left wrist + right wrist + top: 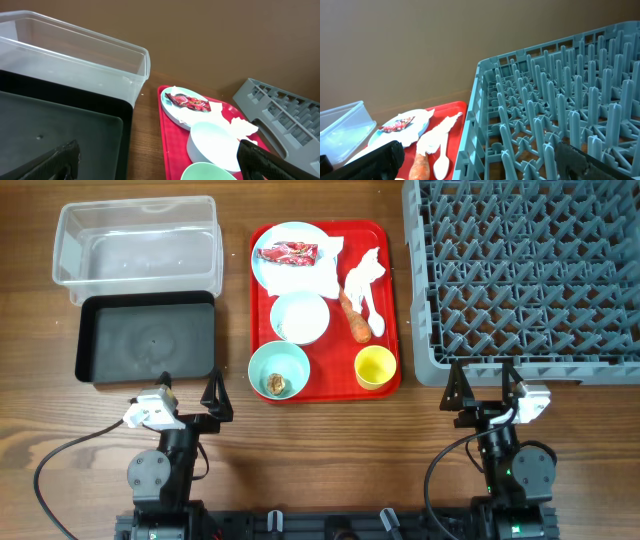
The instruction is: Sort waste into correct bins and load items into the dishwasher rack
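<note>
On the red tray (385, 240) a pale blue plate (275, 232) holds a red wrapper (287, 252) and a white napkin (315, 275). A pale blue bowl (299, 317) holds rice. A mint-green bowl (279, 365) holds a brown lump (277, 384). A yellow cup (375, 367), a carrot (354, 318), a white spoon (377, 320) and another napkin (363, 272) are also on the tray. The clear bin (138, 242) and black bin (147, 338) are at the left, and the grey rack (525, 275) is at the right. My left gripper (190, 388) and right gripper (482, 380) are open and empty near the front edge.
The left wrist view shows the black bin (60, 130) close ahead and the tray's left rim (167, 140) to its right. The right wrist view shows the rack's prongs directly ahead, with the carrot (420, 167) to their left.
</note>
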`<move>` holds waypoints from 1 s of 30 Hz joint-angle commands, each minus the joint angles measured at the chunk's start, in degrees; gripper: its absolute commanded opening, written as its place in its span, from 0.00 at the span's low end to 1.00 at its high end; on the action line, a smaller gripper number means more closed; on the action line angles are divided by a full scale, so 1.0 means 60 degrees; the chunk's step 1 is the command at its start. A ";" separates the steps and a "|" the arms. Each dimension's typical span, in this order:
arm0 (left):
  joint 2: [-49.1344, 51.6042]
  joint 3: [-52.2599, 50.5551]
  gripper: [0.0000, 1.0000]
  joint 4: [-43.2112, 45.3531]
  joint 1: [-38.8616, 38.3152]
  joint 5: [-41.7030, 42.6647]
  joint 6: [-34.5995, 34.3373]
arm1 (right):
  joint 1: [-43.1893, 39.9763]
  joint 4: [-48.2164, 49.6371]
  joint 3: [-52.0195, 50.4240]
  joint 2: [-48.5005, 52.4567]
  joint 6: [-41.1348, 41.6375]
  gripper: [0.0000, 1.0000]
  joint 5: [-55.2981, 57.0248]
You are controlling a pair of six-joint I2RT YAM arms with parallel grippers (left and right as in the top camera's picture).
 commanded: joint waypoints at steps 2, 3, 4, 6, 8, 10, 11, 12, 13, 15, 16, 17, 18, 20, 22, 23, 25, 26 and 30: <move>0.0004 -0.0066 1.00 -0.0036 0.0073 -0.0098 0.0189 | -0.0004 0.0047 -0.0011 -0.0058 0.0069 1.00 0.0102; 0.0004 -0.0066 1.00 -0.0036 0.0073 -0.0098 0.0193 | -0.0004 0.0047 -0.0011 -0.0058 0.0066 1.00 0.0098; 0.0004 -0.0066 1.00 -0.0033 0.0073 -0.0098 0.0193 | -0.0004 0.0047 -0.0011 -0.0058 0.0069 1.00 0.0098; 0.0004 -0.0066 1.00 0.0095 0.0073 -0.0302 0.0197 | -0.0004 0.0047 -0.0011 -0.0058 0.0069 1.00 0.0102; 0.0004 -0.0066 1.00 0.0251 0.0073 -0.0506 0.0193 | -0.0004 0.0066 -0.0011 -0.0058 0.0066 1.00 0.0109; 0.0004 -0.0066 1.00 0.0295 0.0073 -0.0495 0.0193 | -0.0004 0.0055 -0.0011 -0.0058 0.0069 1.00 0.0106; 0.0004 -0.0062 1.00 0.0288 0.0073 -0.0495 0.0193 | -0.0004 0.0051 -0.0011 -0.0058 0.0069 1.00 0.0106; 0.0004 -0.0066 1.00 0.0288 0.0073 -0.0495 0.0193 | -0.0004 0.0080 -0.0011 -0.0058 0.0069 1.00 0.0106; 0.0004 -0.0066 1.00 0.0288 0.0073 -0.0495 0.0193 | -0.0004 0.0127 -0.0011 -0.0058 0.0069 1.00 0.0106; 0.0004 -0.0066 1.00 0.0280 0.0073 -0.0495 0.0193 | -0.0004 0.0102 -0.0011 -0.0058 0.0073 1.00 0.0102; 0.0004 -0.0066 1.00 0.0259 0.0073 -0.0495 0.0193 | -0.0004 0.0044 -0.0011 -0.0058 0.0076 1.00 0.0091; 0.0004 -0.0066 1.00 0.0259 0.0073 -0.0495 0.0197 | -0.0004 0.0040 -0.0011 -0.0040 0.0076 1.00 0.0022; 0.0004 -0.0066 1.00 0.0262 0.0073 -0.0499 0.0197 | -0.0004 0.0033 -0.0011 -0.0022 0.0073 1.00 -0.0047; 0.0004 -0.0066 1.00 0.0266 0.0073 -0.0488 0.0193 | -0.0004 0.0029 -0.0011 0.0025 0.0073 1.00 -0.0051; 0.0004 -0.0066 1.00 0.0262 0.0073 -0.0448 0.0189 | -0.0004 0.0036 -0.0011 0.0076 0.0087 1.00 -0.0051; 0.0004 -0.0066 1.00 0.0277 0.0073 -0.0412 0.0189 | -0.0004 0.0040 -0.0011 0.0076 0.0277 1.00 -0.0120; 0.0004 -0.0066 1.00 0.0299 0.0073 -0.0426 0.0189 | -0.0004 0.0033 -0.0011 0.0076 0.1326 1.00 -0.0652; 0.0004 -0.0066 1.00 0.0433 0.0073 -0.0419 0.0146 | -0.0004 0.0029 -0.0011 0.0102 0.1508 1.00 -0.0783; 0.0004 -0.0062 1.00 0.0619 0.0073 -0.0339 -0.0441 | -0.0004 0.0240 -0.0011 0.0346 0.1038 1.00 -0.1880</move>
